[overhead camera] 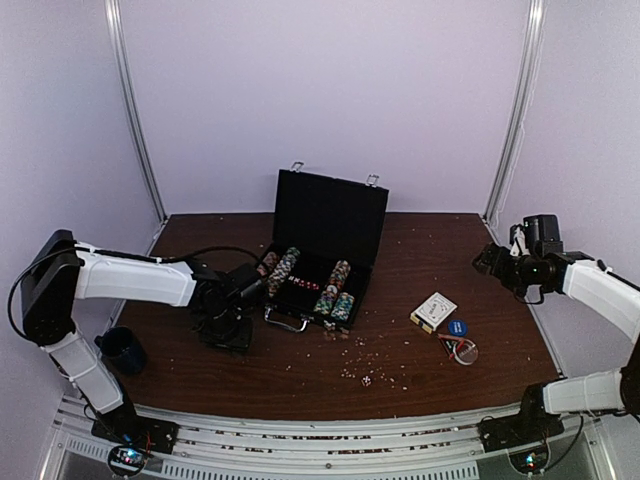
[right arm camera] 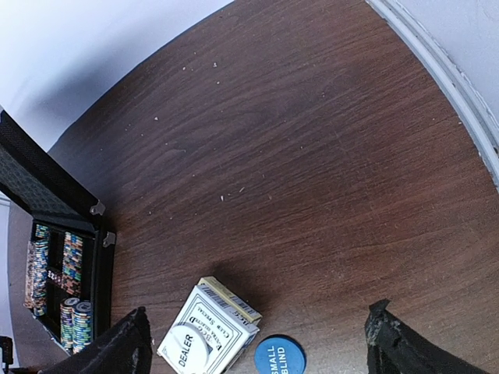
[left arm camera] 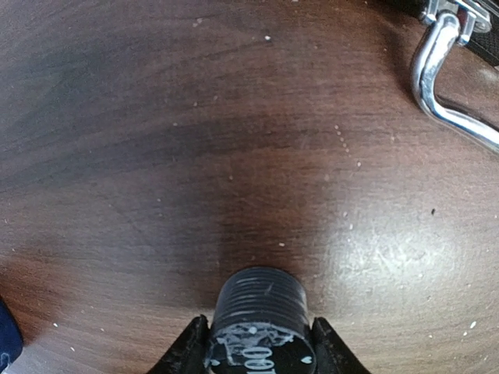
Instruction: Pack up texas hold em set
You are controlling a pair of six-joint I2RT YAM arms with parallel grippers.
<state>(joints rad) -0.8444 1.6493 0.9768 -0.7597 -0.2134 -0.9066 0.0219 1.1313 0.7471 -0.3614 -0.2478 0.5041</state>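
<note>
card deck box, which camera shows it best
The right wrist view: the card deck box is close, its print partly readable, a dealer button overlapping one corner. The top external view shows the box small and pale, right of the case. The left wrist view misses it.

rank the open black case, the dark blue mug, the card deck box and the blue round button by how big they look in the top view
1. black case, by far the largest
2. dark blue mug and card deck box: too alike to rank
3. blue round button, the smallest
</note>
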